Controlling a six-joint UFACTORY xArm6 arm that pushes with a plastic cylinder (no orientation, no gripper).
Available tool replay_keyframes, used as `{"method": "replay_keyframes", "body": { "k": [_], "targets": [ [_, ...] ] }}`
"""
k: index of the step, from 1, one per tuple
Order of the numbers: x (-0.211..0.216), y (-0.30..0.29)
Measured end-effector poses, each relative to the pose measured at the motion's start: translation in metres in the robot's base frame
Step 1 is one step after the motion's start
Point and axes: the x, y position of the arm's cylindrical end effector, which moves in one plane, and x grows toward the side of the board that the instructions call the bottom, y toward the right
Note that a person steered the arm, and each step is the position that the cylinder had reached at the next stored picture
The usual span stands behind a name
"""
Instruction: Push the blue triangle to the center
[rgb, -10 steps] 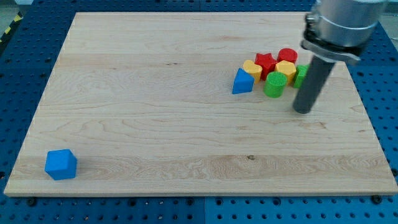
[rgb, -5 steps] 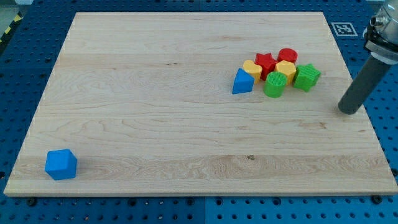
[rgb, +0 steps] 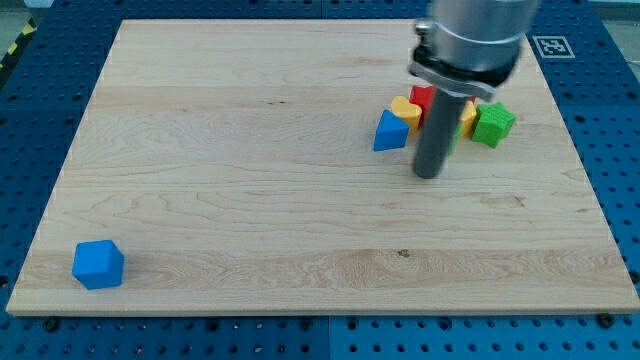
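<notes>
The blue triangle (rgb: 390, 131) lies on the wooden board (rgb: 250, 150), right of the middle, at the left edge of a cluster of blocks. My tip (rgb: 428, 173) rests on the board just below and right of the triangle, a short gap apart. The rod and arm above it hide part of the cluster, including the green cylinder.
The cluster holds a yellow block (rgb: 404, 108), a red star (rgb: 421, 97), another yellow block (rgb: 468, 117) and a green block (rgb: 493, 124). A blue cube (rgb: 98, 264) sits near the board's lower left corner.
My tip swung from right of the cluster out toward the board's right side, then back left to just below the blue triangle. The blocks have not moved.
</notes>
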Motion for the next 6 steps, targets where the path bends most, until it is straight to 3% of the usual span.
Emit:
{"method": "replay_keyframes", "body": {
  "k": [3,6],
  "targets": [
    [-0.043,-0.010],
    [-0.071,-0.112]
  ]
}}
